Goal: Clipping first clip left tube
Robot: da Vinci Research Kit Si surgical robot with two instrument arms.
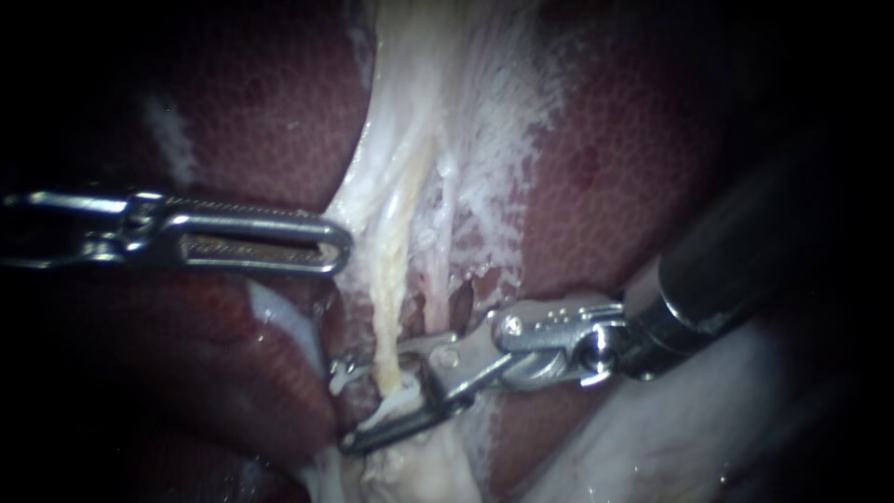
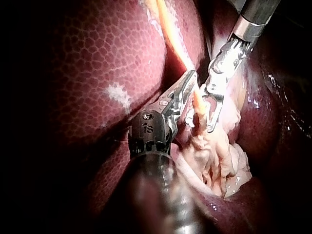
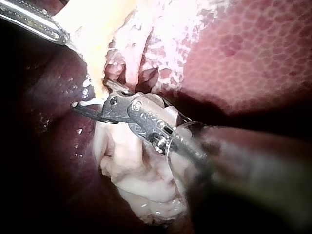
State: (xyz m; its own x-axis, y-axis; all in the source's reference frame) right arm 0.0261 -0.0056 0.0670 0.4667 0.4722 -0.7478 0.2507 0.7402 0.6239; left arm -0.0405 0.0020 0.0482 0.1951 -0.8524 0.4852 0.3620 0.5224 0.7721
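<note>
1. Jaws of the right instrument (image 1: 341, 410) parted, one on each side of the left tube (image 1: 393, 279), low on its length and not yet clenched; placed so, apparently, to close squarely across it.
2. Just behind, left tube running up taut through white tissue (image 1: 494, 158).
3. Further off, left instrument (image 1: 328, 245) with jaws together and empty, tip against that tissue, likely keeping the tube exposed.
4. Beyond, liver (image 1: 633, 168) on both sides.

No readable text; just a stamp on left instrument (image 2: 191, 77)

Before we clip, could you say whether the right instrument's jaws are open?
Open: the right instrument shows parted jaws straddling the yellowish tube.
</note>
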